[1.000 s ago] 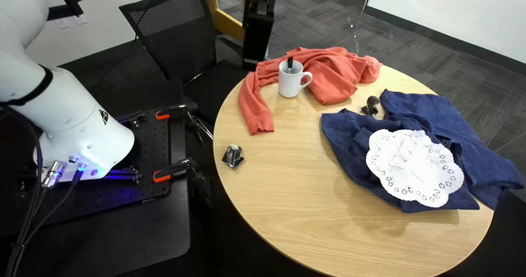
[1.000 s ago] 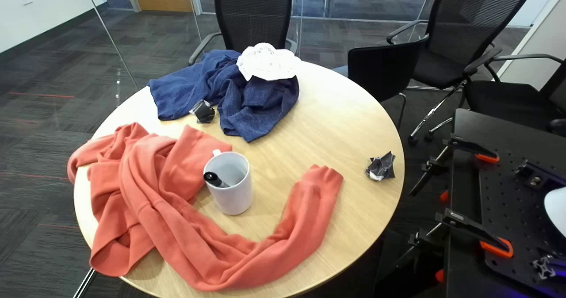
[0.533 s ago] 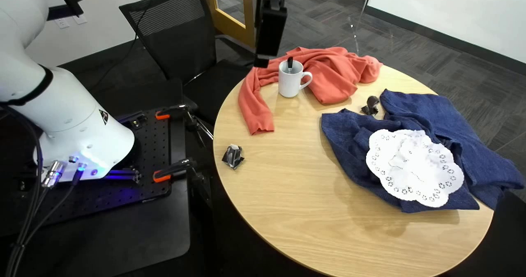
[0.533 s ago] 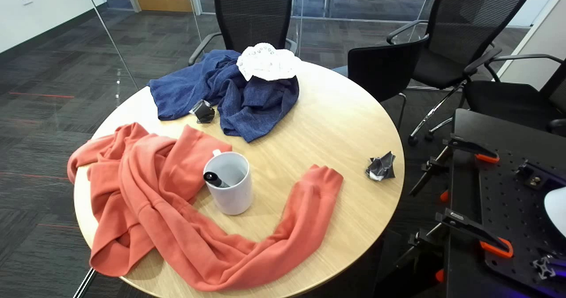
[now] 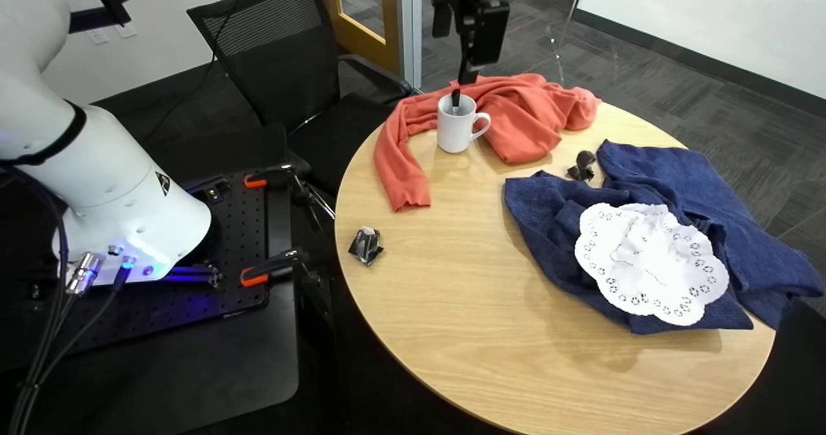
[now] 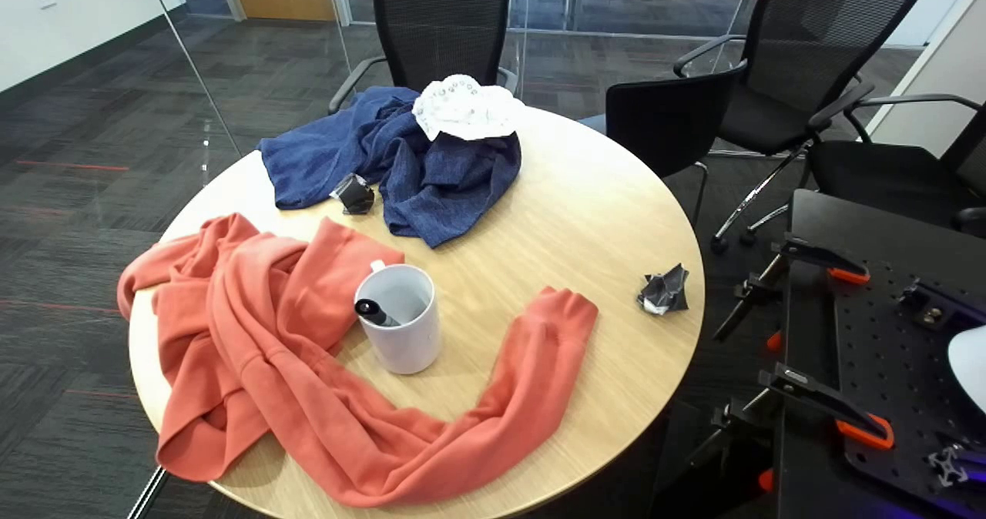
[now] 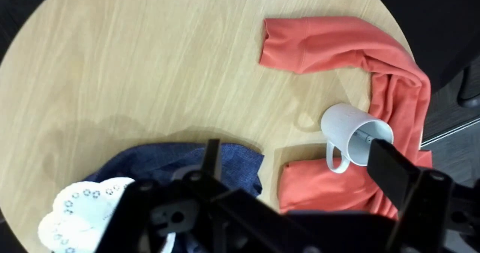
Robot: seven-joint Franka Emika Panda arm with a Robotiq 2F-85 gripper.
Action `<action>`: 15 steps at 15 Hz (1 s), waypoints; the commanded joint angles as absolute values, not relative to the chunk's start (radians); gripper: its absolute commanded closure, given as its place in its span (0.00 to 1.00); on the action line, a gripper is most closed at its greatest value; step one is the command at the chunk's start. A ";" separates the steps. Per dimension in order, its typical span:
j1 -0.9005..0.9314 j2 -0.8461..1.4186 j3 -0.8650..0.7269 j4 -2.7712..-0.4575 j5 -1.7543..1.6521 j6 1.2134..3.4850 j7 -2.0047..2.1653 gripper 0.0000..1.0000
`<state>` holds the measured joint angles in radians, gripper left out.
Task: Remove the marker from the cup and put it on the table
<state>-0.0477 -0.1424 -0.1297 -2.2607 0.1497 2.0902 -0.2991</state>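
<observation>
The white cup stands upright on the round wooden table; it also shows in an exterior view. The marker leans inside the cup, its dark end above the rim; this end also shows in an exterior view. In the wrist view, the cup is right of centre and the marker's pale part shows inside, its dark end hidden behind the right finger. My gripper is open and empty, jaws wide apart, above and apart from the cup.
A red sweater lies around the cup. A blue cloth with a white doily lies across the table. Small black crumpled objects lie by the table's edge and by the blue cloth. A black chair stands behind.
My gripper has moved right in an exterior view and turned, so its separate fingers show. A dark part of it now enters an exterior view's top edge. Cup and marker have not moved.
</observation>
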 commanded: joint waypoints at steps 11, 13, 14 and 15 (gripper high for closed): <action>0.037 -0.061 -0.015 -2.267 0.299 2.283 -0.582 0.00; 0.040 -0.059 -0.010 -2.269 0.299 2.284 -0.583 0.00; 0.040 -0.059 -0.010 -2.269 0.299 2.284 -0.583 0.00; 0.040 -0.059 -0.010 -2.269 0.299 2.284 -0.583 0.00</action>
